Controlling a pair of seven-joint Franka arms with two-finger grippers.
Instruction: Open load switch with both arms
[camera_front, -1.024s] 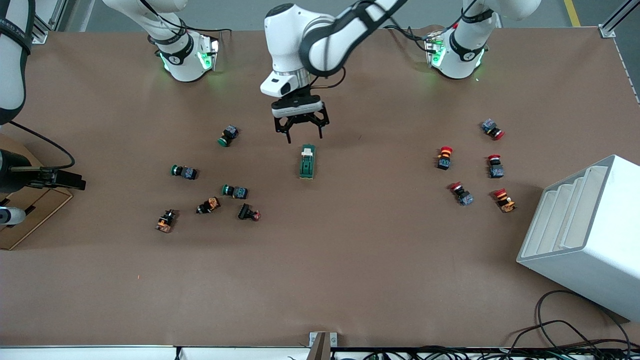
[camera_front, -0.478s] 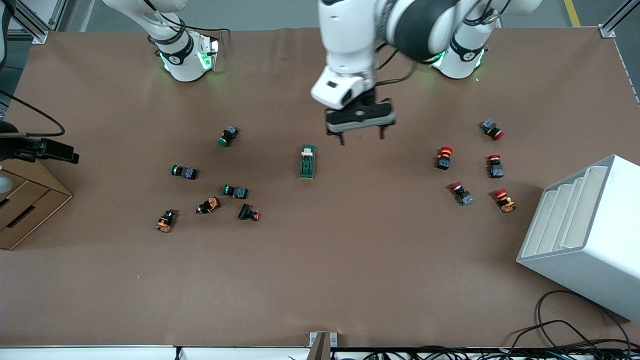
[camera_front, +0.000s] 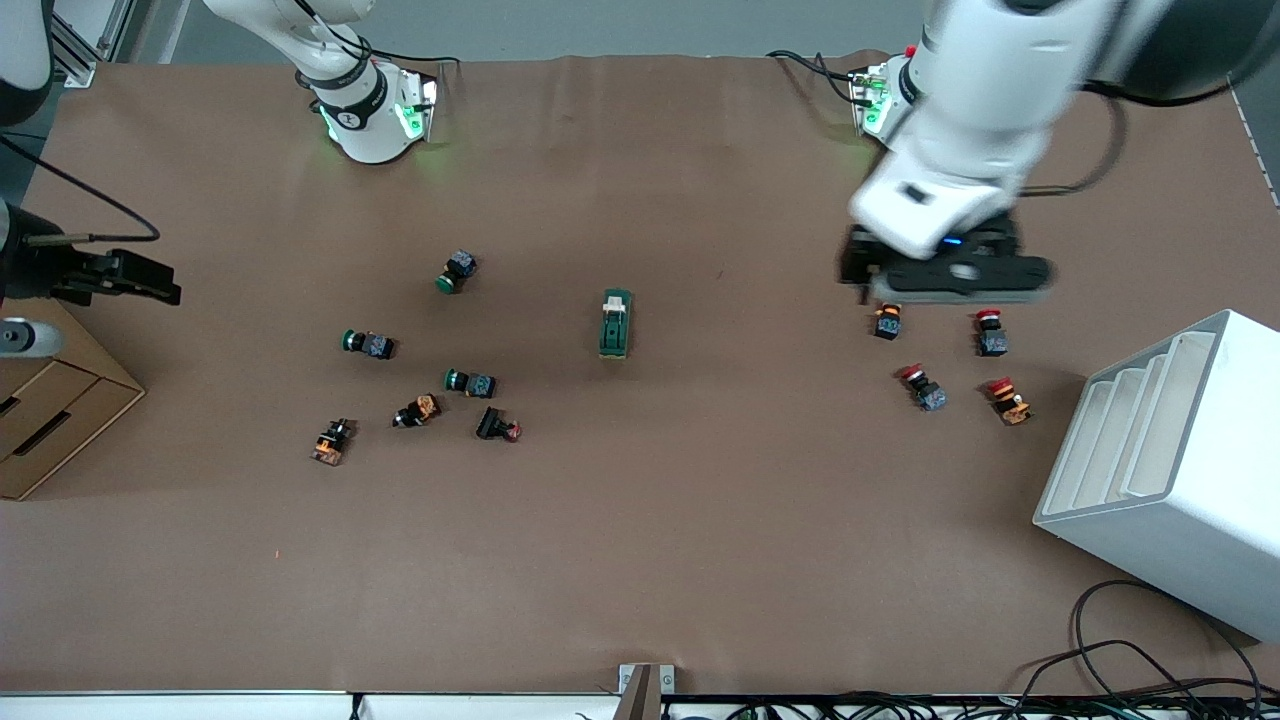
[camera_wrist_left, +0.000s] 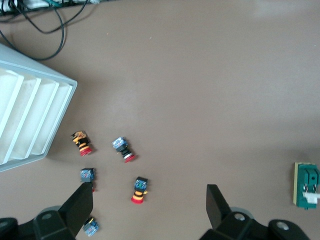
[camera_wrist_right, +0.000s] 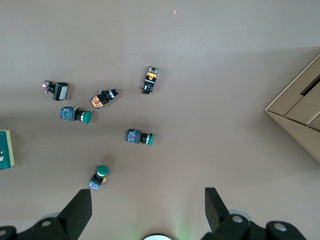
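Load switch (camera_front: 615, 323) lies flat mid-table, untouched, white lever end toward robot bases. Left gripper (camera_front: 945, 285) hangs over red buttons (camera_front: 888, 318) near left arm's end, fingers (camera_wrist_left: 77, 209) spread wide, empty. Right gripper (camera_wrist_right: 145, 212) at right arm's end, fingers apart, well clear of switch; neither placed to act.

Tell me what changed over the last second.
The left gripper swung from above the load switch toward the left arm's end, now over the red push buttons, jaws open and empty. The right gripper shifted slightly at the table's edge. Switch and buttons stayed put.
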